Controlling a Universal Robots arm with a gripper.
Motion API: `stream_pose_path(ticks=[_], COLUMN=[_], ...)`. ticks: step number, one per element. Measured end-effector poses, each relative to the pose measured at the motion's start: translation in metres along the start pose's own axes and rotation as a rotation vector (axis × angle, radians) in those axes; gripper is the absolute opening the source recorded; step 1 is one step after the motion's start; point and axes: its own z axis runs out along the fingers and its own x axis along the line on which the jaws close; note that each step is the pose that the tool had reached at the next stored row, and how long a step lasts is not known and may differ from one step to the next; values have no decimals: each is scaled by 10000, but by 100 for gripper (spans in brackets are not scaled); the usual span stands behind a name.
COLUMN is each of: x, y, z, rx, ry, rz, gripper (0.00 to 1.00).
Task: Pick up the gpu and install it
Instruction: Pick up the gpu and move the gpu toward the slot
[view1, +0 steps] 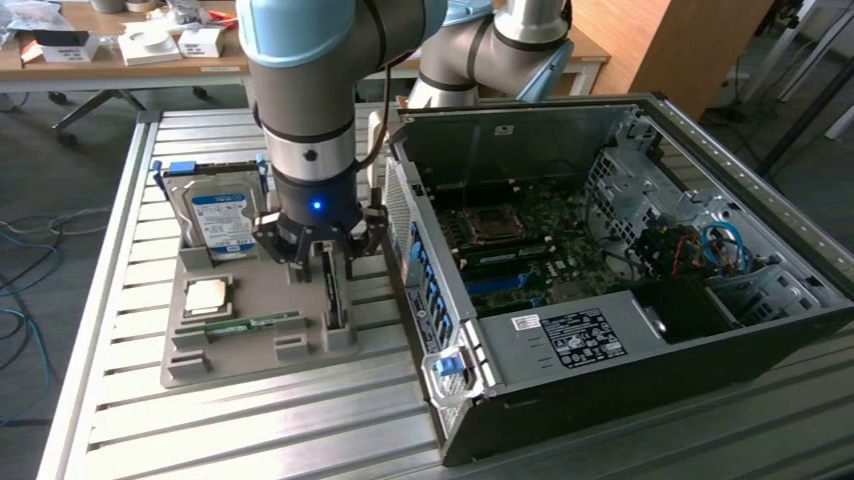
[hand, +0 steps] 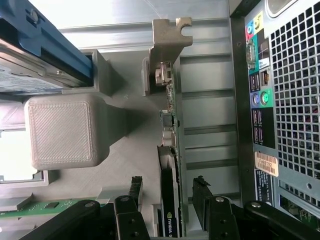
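The gripper (view1: 324, 262) hangs over the thin, black, silver-bracketed gpu card (hand: 169, 165), which stands on edge in a grey plastic holder (view1: 234, 362), so the open fingers (hand: 201, 195) can straddle it.

Tray (view1: 240, 365) on table (view1: 267, 430), at the exterior view's left of open computer case (view1: 747, 330). Hard drive (view1: 220, 215) upright at tray's far end; cpu (view1: 210, 295), memory strip (view1: 247, 325) nearer the camera. gpu (view1: 331, 295) on edge in case-side slot, between gripper (view1: 324, 265)'s 2 spread fingers (hand: 205, 200).
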Motion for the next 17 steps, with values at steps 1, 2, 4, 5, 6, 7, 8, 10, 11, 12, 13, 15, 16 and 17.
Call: stream_pose_path(ticks=[1,2,4,5,6,7,8,10,11,12,13,15,16,17], x=[0,0,1,0,0,0,0,0,-1,0,0,2,1,1], y=[0,-1,-1,-1,-1,-1,-1,0,2,4,6,10,12,12], z=[5,6,7,7,8,8,8,9,11,11,11,11,12,12], rx=[1,3,4,3,2,1,1,1,-2,-1,0,2,1,1], ry=[0,2,3,2,1,1,1,0,-2,-2,-1,1,0,0], rz=[0,0,0,0,0,0,0,1,-1,-1,-1,0,0,-1], gripper=[53,53,53,53,53,53,53,53,53,53,53,53,53,53])
